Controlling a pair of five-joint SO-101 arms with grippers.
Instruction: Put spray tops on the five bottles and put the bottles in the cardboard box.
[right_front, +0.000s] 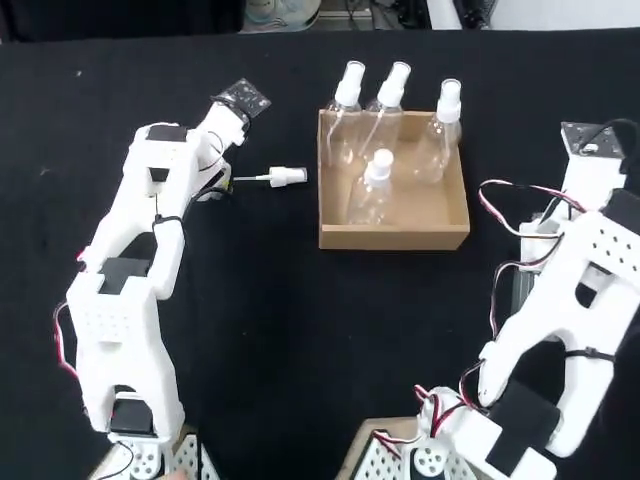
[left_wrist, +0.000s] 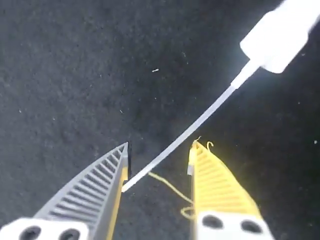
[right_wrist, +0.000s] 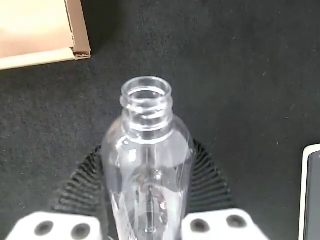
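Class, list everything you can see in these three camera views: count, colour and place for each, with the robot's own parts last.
table: one, black covering, under everything.
cardboard box: one, brown, on the table's far half.
capped bottles: four, clear with white tops, inside the cardboard box.
uncapped bottle: one, clear, held in the right gripper.
loose spray top: one, white with a thin tube, lying on the table beside the box.
left gripper: one, grey and yellow, open astride the spray top's tube.
right gripper: one, black, shut on the uncapped bottle.
arms: two, white, one at each side of the table.
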